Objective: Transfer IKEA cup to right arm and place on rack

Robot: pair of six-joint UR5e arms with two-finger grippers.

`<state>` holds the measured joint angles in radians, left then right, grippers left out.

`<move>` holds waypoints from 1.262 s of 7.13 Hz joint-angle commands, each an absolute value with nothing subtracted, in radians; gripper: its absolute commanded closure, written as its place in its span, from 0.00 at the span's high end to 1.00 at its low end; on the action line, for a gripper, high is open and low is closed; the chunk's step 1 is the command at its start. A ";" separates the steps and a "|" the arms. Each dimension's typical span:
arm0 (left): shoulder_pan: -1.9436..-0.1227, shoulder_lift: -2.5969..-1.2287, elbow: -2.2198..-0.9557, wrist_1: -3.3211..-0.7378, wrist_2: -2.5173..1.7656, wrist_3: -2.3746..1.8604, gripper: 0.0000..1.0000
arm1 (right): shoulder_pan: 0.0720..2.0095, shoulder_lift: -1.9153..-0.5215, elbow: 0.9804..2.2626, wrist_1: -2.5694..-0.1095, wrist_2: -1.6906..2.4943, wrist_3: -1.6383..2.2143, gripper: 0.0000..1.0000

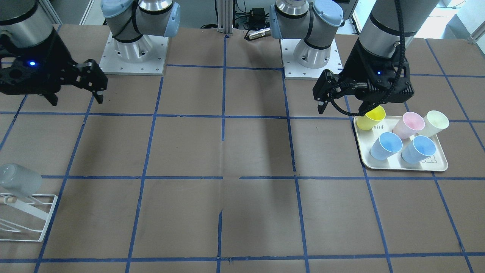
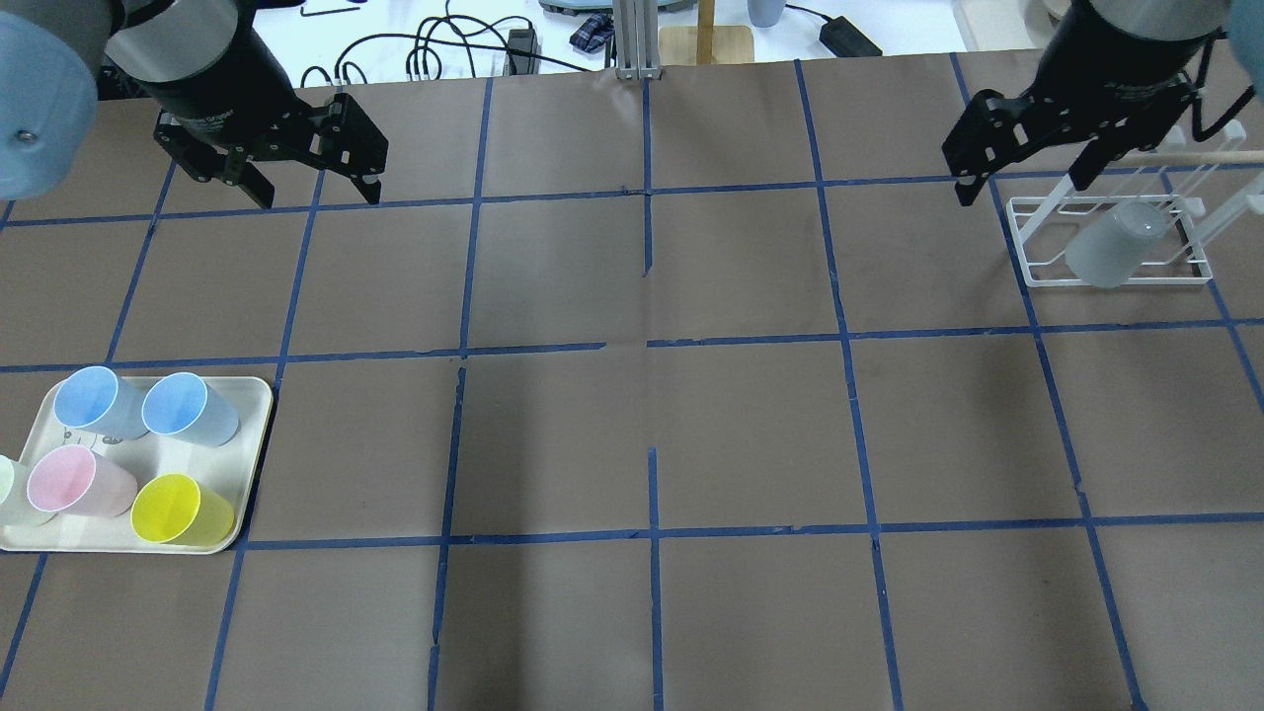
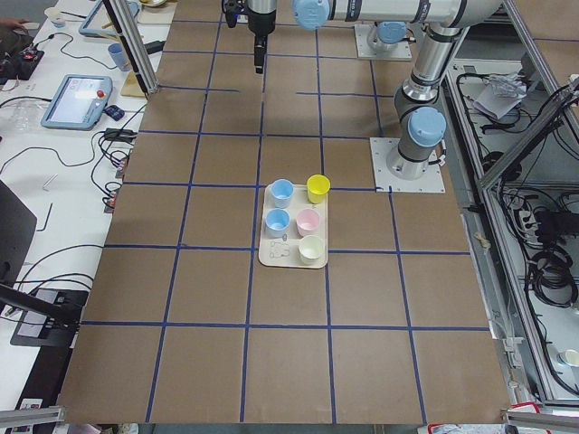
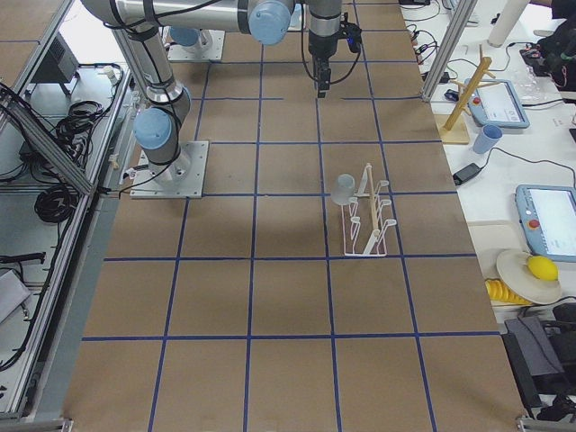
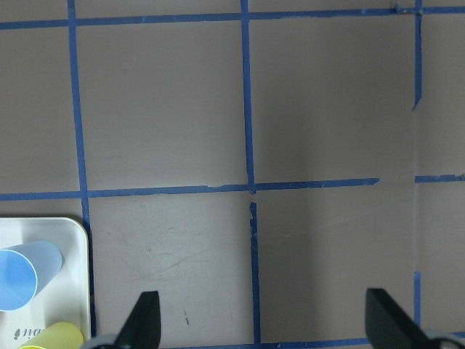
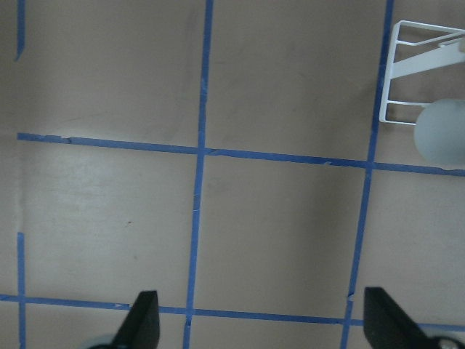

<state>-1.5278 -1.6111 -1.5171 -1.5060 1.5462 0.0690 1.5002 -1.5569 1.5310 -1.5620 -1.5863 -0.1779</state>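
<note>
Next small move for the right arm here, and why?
Probably just park it and stop. The IKEA cup sits on the rack, the right gripper is open, empty and apart from it, and the left gripper is open too.

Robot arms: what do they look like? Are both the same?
Nearly twins. The left arm and the right arm are silver-grey tubes with pale blue joint caps. Each ends in a black two-finger tool with a small blue light: left tool, right tool. Both arms carry a black cable.
</note>
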 commanded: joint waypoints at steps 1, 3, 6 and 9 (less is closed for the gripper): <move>-1.528 -1.612 -1.517 -1.506 1.546 0.069 1.00 | 1.587 -1.559 1.531 -1.557 -1.582 -0.130 1.00; -1.528 -1.611 -1.517 -1.506 1.549 0.069 1.00 | 1.632 -1.555 1.528 -1.557 -1.585 -0.091 1.00; -1.526 -1.608 -1.517 -1.508 1.552 0.069 1.00 | 1.628 -1.548 1.485 -1.559 -1.583 -0.087 1.00; -1.523 -1.608 -1.516 -1.497 1.552 0.071 1.00 | 1.628 -1.549 1.485 -1.559 -1.585 -0.060 1.00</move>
